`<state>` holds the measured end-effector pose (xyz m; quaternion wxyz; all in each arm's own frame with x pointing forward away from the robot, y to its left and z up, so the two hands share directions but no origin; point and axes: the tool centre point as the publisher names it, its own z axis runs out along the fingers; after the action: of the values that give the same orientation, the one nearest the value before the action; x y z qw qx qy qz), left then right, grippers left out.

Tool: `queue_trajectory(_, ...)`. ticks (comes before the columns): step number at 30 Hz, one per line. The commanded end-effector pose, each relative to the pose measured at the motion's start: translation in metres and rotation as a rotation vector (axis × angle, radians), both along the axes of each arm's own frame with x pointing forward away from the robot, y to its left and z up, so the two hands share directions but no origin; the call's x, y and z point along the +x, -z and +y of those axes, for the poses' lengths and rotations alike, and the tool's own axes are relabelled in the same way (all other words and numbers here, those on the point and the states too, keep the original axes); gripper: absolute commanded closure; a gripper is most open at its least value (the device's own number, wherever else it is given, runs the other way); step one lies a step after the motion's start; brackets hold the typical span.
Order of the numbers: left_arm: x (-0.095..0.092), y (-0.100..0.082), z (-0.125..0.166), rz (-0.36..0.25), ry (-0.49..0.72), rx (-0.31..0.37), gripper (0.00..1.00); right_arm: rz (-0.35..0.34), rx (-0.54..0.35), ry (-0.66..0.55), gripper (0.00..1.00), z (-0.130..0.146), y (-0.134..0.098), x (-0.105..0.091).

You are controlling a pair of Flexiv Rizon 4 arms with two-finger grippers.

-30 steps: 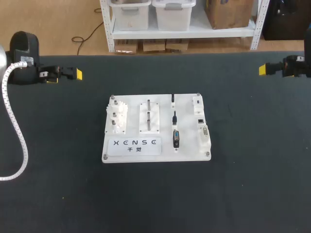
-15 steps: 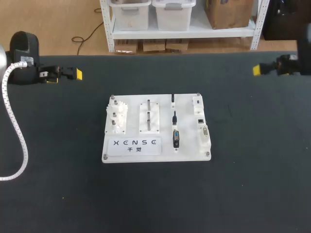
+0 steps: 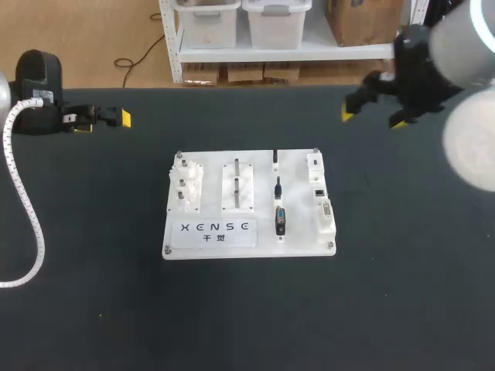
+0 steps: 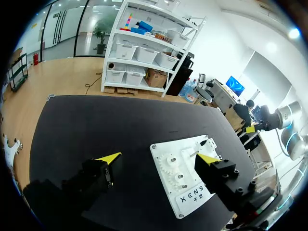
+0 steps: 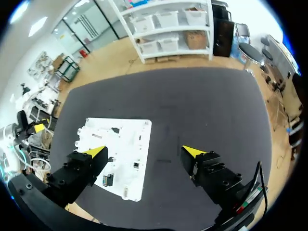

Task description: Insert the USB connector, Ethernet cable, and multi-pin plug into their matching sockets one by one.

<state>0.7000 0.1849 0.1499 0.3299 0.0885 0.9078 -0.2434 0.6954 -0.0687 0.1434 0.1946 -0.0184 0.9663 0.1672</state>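
Nothing plugged yet: multi-pin plug (image 3: 281,221) and two other connectors (image 3: 277,186) sitting in board (image 3: 302,232) holders, sockets (image 3: 321,197) waiting. Right hand (image 3: 373,118) hovering wide open, empty; left hand (image 4: 159,158) likewise.

— Board position?
— Board (image 3: 213,179) lies mid-frame on the table (image 3: 93,294). Plugs (image 3: 277,187) sit in a column right of its centre, the multi-pin plug (image 3: 281,220) lowest. Sockets (image 3: 321,202) lie just right of them.
— Grippers?
— Left gripper (image 3: 122,118) upper left, right gripper (image 3: 373,117) upper right, both clear of the board.
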Motion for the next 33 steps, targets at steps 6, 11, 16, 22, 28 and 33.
queue_trajectory(6, 0.0, 0.0, 0.0, 0.0, 0.0, 0.0, 0.0, 0.099, -0.409, 0.171, 0.0, 0.076, 0.019, 0.016)
queue_trajectory(11, 0.0, 0.0, 0.0, 0.0, 0.0, 0.0, 0.0, 0.135, -0.427, 0.187, 0.0, 0.095, 0.03, 0.02)
queue_trajectory(16, 0.0, 0.0, 0.0, 0.0, 0.0, 0.0, 0.0, 0.136, -0.382, 0.194, 0.0, 0.104, 0.037, 0.02)
queue_trajectory(22, 0.0, 0.0, 0.0, 0.0, 0.0, 0.0, 0.0, 0.136, -0.382, 0.194, 0.0, 0.104, 0.037, 0.02)
queue_trajectory(28, 0.0, 0.0, 0.0, 0.0, 0.0, 0.0, 0.0, 0.136, -0.382, 0.194, 0.0, 0.104, 0.037, 0.02)
queue_trajectory(33, 0.0, 0.0, 0.0, 0.0, 0.0, 0.0, 0.0, 0.136, -0.382, 0.194, 0.0, 0.104, 0.037, 0.02)
